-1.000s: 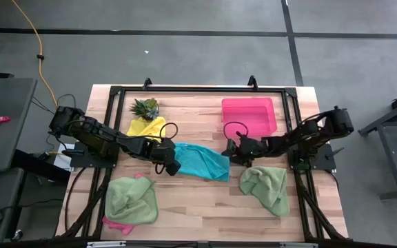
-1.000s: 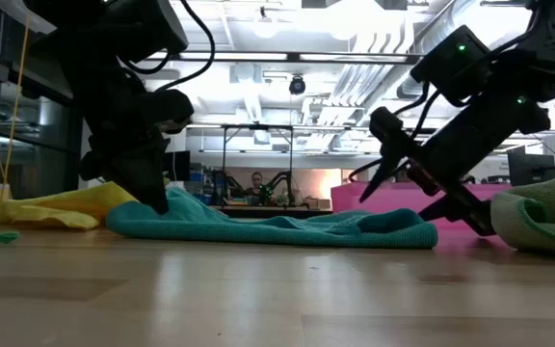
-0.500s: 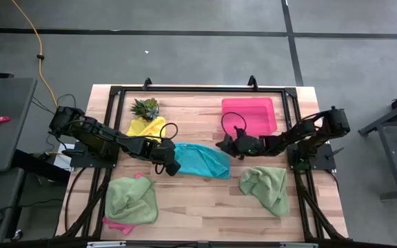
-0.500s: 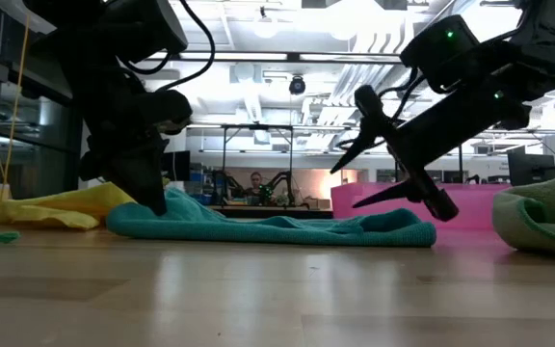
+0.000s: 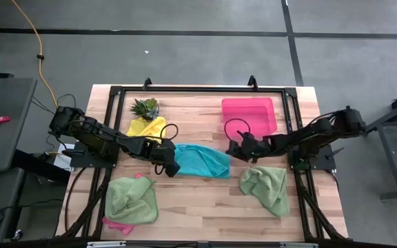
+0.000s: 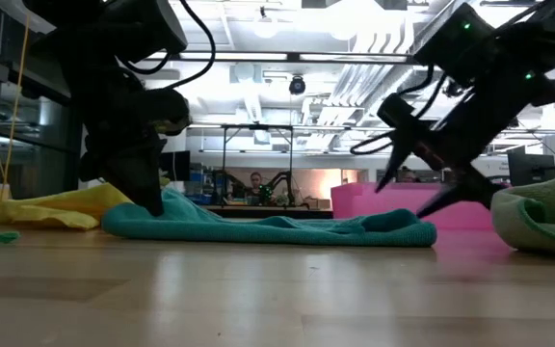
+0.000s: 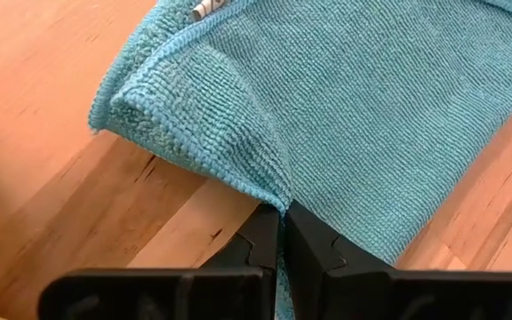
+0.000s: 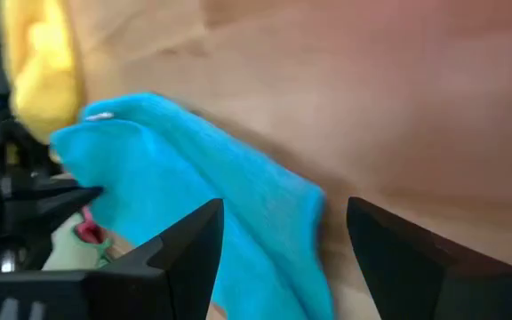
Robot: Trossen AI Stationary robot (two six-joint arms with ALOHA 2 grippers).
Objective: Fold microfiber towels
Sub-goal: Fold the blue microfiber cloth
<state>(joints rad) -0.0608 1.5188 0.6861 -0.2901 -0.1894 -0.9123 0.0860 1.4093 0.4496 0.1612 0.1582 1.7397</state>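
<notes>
A teal towel (image 5: 200, 160) lies rumpled on the wooden table's middle. My left gripper (image 5: 171, 167) is shut on its left near edge, also visible in the low view (image 6: 152, 202). My right gripper (image 5: 234, 149) hovers open just above the towel's right end (image 6: 408, 228), touching nothing. In the right wrist view the teal towel (image 8: 203, 204) shows between and beyond the spread fingers. A yellow towel (image 5: 147, 127) lies at the far left. Two light green towels (image 5: 131, 200) (image 5: 265, 187) lie near the front, and the left one rests on a pink towel (image 5: 116, 224). My left gripper pinches the teal towel's edge (image 7: 278, 197) between its two fingers, a little way from the towel's left corner (image 7: 105, 116). The fingers come slanting down from the table's left. The cloth puckers up into the fingertips; the rest lies slack on the table.
A pink tray (image 5: 249, 114) stands at the far right, behind my right gripper. A small spiky plant (image 5: 145, 107) sits at the far left beside the yellow towel. Bare wood shows in front of the teal towel, between the two green towels.
My right gripper has risen from table height beside the teal towel's right end, swung briefly over that end, then drawn back toward the right, rolling as it went. It has stayed open. The towel has kept its place.
</notes>
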